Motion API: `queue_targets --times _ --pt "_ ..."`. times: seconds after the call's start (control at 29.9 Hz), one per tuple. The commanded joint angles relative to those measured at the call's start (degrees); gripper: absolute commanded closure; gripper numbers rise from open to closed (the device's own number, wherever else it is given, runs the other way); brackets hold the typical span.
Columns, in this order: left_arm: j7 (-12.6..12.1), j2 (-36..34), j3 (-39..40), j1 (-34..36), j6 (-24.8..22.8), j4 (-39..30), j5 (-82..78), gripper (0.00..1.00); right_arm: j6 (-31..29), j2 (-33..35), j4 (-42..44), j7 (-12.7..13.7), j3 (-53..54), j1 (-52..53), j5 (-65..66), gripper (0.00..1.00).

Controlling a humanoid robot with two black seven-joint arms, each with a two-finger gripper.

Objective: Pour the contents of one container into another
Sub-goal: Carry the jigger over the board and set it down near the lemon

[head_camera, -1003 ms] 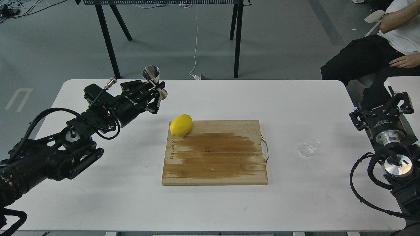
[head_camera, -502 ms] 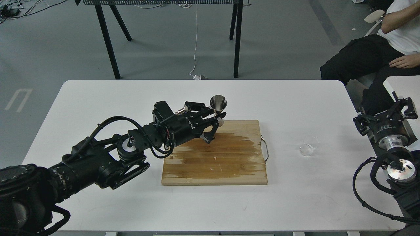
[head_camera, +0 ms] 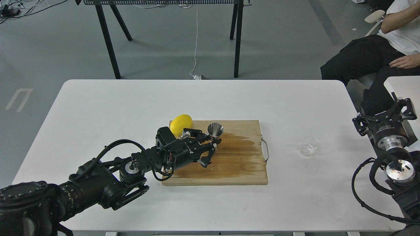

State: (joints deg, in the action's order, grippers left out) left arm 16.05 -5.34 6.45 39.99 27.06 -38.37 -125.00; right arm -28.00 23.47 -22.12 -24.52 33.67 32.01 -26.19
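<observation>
The steel jigger (head_camera: 215, 130) stands upright over the wooden cutting board (head_camera: 236, 164), with my left gripper (head_camera: 214, 143) shut on its narrow waist. Its lower cone is mostly hidden by the fingers. The clear glass cup (head_camera: 309, 146) rests on the white table to the right of the board, with nothing near it. My right gripper (head_camera: 384, 113) hovers at the table's right edge, beyond the cup, its fingers spread apart and holding nothing.
A yellow lemon (head_camera: 180, 124) lies on the board's far left corner, just behind my left wrist. The board has a metal handle (head_camera: 266, 150) on its right side. A seated person (head_camera: 377, 49) is at the far right.
My left arm has carried the jigger from the table's far left to over the board, then lower and toward me. The lemon is uncovered again. The right gripper barely shifted.
</observation>
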Motion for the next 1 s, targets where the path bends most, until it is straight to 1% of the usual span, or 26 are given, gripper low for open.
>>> queue_targets --times 0.0,0.17,0.2,0.27,0.3,0.37,0.43,0.57,0.67,0.77,0.84,0.87,0.97 --pt "-0.14 0.86 -0.03 -0.35 -0.08 0.57 0.00 0.81 0.00 -0.18 0.59 0.00 -0.09 -0.11 0.00 0.00" --pt "-0.23 2.61 0.23 -1.49 -0.08 2.16 0.00 0.78 0.00 -0.18 1.73 0.09 -0.09 -0.11 0.00 0.00" --pt "-0.23 2.70 0.23 -1.49 0.01 2.16 0.00 0.75 0.00 -0.18 1.82 0.09 -0.09 -0.11 0.00 0.00" --pt "-0.23 2.88 0.32 -1.49 -0.08 2.16 0.00 0.62 0.00 -0.18 1.82 0.09 -0.09 -0.11 0.00 0.00" --pt "-0.23 2.97 0.32 -1.49 -0.08 2.16 0.00 0.59 0.00 -0.18 1.82 0.00 -0.09 -0.11 0.00 0.00" --pt "-0.23 3.06 0.32 -1.49 -0.08 2.16 0.00 0.56 0.00 -0.18 1.82 0.00 -0.09 -0.11 0.00 0.00" --pt "-0.31 3.23 0.41 -1.40 -0.08 2.16 0.00 0.49 0.00 -0.18 1.82 0.09 -0.09 -0.19 0.00 0.00" --pt "-2.24 2.97 0.41 -1.32 -0.08 2.07 0.00 0.44 0.00 -0.18 1.82 0.00 -0.09 -0.19 0.00 0.00" --pt "-2.25 2.79 0.41 -1.32 0.01 1.72 0.00 0.40 0.00 -0.18 1.82 0.09 -0.09 -0.37 0.00 0.00" --pt "-2.25 2.44 0.41 -1.40 0.09 1.28 0.00 0.33 0.00 -0.18 1.82 0.00 -0.09 -0.37 0.00 0.00" --pt "-1.81 1.83 0.41 -1.32 0.27 1.19 0.00 0.27 0.00 -0.18 1.82 0.09 -0.09 -0.37 0.00 0.00" --pt "-1.63 1.22 0.41 -1.40 0.36 0.84 0.00 0.26 0.00 -0.18 1.82 0.00 -0.09 -0.37 0.00 0.00" --pt "-1.54 -1.68 0.41 -1.75 0.27 -2.57 0.00 0.23 0.00 -0.09 1.82 0.00 -0.09 -0.46 0.00 0.00"
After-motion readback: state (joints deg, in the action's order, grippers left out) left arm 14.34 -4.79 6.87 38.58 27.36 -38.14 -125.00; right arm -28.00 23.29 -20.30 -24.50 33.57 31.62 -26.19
